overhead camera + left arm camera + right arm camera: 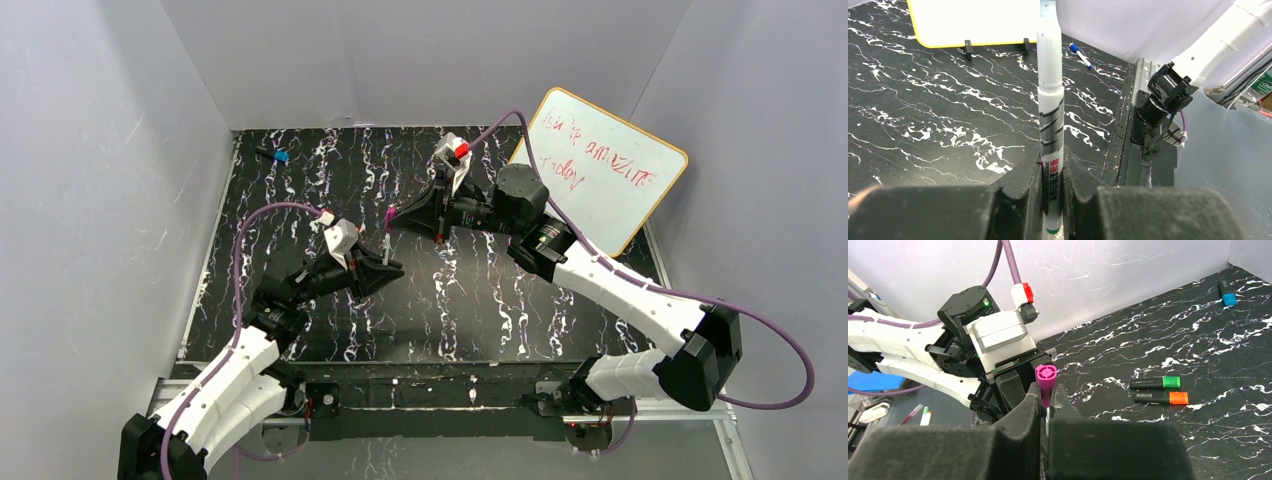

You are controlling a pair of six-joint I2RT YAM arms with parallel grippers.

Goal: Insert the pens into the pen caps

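The white pen [1049, 115] is clamped by its lower end between the fingers [1025, 175] of the left gripper [1052, 167]. It stands straight out past the fingertips, and its far end is cut off by the top edge of the left wrist view.

The purple cap [1045, 376] is pinched between the fingers of the right gripper [1046, 396], with its round end showing just above the fingertips. A small white piece is seen directly beneath the cap, in the gap between those fingers.

From above, the two grippers are seen close together over the table [480, 300]. The pen's free end is pointed at the cap and lies very near it. Whether the tip is inside the cap cannot be told.

Off to the right of the right fingers, a green-ended marker [1154, 383] and an orange-ended marker [1160, 398] are laid flat on the table, side by side and parallel. A small blue-ended object [1228, 294] is seen well beyond them, near the back wall.

A whiteboard [600, 165] with a yellow rim is propped upright behind the right arm. In the left wrist view it is seen far beyond the left fingertips.
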